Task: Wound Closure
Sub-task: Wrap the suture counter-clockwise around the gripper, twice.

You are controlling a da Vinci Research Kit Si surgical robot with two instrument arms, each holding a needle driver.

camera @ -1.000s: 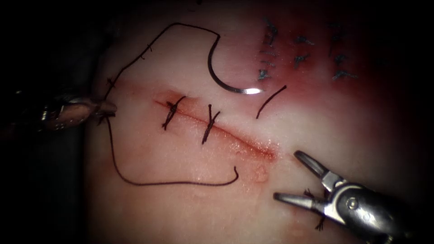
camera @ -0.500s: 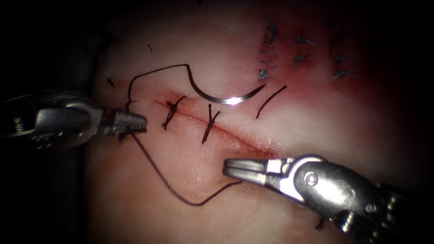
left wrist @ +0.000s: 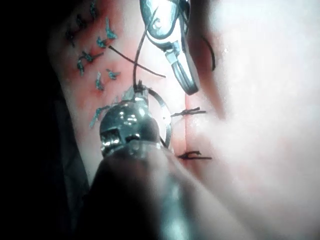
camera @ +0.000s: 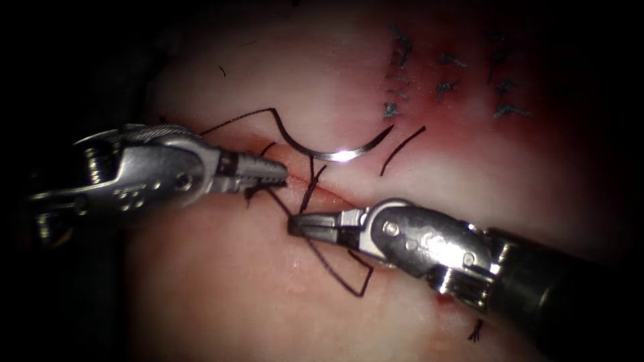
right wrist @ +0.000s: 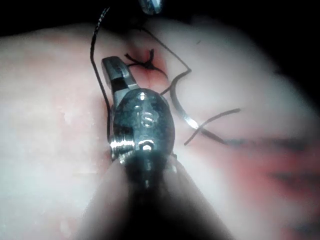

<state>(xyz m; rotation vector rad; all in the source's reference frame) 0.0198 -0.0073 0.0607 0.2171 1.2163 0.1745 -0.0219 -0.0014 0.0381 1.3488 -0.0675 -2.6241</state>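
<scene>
In the endoscope view, the left arm's steel end effector (camera: 280, 175) is pressed together on the thin dark thread (camera: 335, 265) over the first stitch. It has travelled from the tissue's left edge towards the cut over the last second. The right arm's steel end effector (camera: 298, 224) was spread wide and idle at the lower right a second ago. It has since crossed to the middle of the cut, and its jaws now pinch the thread between the two tools. The curved steel needle (camera: 332, 153) lies free on the pale pink pork-belly tissue (camera: 221, 281) above the cut, held by neither tool and not in the tissue; it has been dragged down towards the wound with the thread. The slack loop below the cut has shrunk to a short kinked fold, so both tools seem to be gathering thread (a judgement only). Two dark stitches (camera: 310, 182) cross the reddish cut (camera: 349, 201); its right part remains unclosed. A short loose cut thread end (camera: 402, 149) lies to the needle's right.

In the left wrist view, the needle (left wrist: 165, 116) curves beside the left tool (left wrist: 137, 92), with the right tool (left wrist: 185, 80) nearby.

In the right wrist view, the right tool (right wrist: 114, 70) sits by a stitch (right wrist: 142, 60). The needle (right wrist: 182, 112) lies on the tissue beyond.
</scene>
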